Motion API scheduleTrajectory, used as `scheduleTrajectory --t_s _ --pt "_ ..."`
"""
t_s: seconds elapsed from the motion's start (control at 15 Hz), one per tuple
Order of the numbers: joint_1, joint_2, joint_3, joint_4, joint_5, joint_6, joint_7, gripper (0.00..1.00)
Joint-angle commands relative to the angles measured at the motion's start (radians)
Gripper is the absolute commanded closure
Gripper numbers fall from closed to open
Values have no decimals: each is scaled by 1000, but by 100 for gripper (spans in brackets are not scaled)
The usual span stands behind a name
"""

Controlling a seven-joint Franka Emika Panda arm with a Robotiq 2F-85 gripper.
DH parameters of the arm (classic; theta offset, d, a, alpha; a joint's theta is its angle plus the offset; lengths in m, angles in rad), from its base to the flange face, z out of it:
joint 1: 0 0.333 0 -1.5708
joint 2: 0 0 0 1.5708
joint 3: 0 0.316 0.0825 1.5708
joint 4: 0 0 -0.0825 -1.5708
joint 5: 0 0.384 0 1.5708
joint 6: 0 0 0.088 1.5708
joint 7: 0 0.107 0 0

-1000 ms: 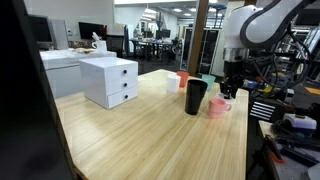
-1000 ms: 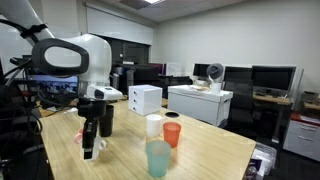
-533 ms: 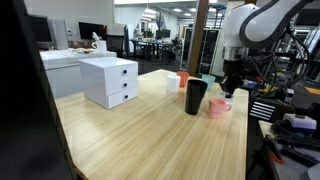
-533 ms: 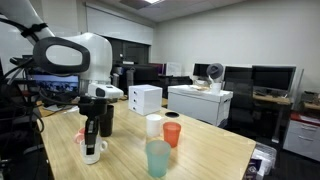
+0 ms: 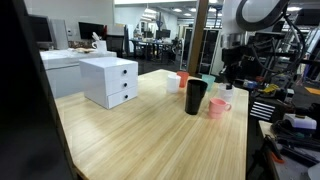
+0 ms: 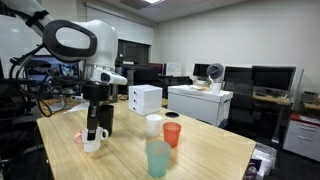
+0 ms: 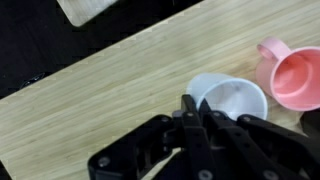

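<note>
A robot arm's claw [image 7: 195, 112] grips a white mug [image 7: 232, 97] above a light wooden counter [image 7: 90, 110]. In the wrist view the two dark fingers are pinched narrow on the near rim of the mug, one inside and one outside its wall. A pink mug [image 7: 292, 75] stands just to the right of it, close by but apart.

In an exterior view the white mug [image 6: 91, 143] hangs under the claw at the left end of the counter, beside a tall black cup [image 6: 105, 120]. It looks just clear of the wood, though the gap is too small to be sure of. Farther right, well apart, stand a white cup [image 6: 153, 124], an orange cup [image 6: 172, 133] and a teal cup [image 6: 158, 158]. A small white drawer unit [image 6: 145, 98] sits at the far side.

As for progress, the grip is made and the lift appears to have begun. The mug has not been set down anywhere else.

Compared with a second ago, the claw was open and lower, down around the mug on the counter. Now it is clamped on the rim. In both exterior views the arm has risen, and the mug sits a little higher in the picture. The other cups and the drawer unit have not moved.
</note>
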Motion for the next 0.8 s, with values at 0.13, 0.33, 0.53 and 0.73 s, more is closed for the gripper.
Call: scheduleTrajectory --t_s 0.13,0.33,0.53,0.73 --pt "18 -43 5 107 33 -58 -40 99" --pt "28 -8 0 195 61 -46 -52 99" --pt "39 51 -7 296 107 -41 -83 99" --pt "52 151 -17 419 186 -36 -155 99"
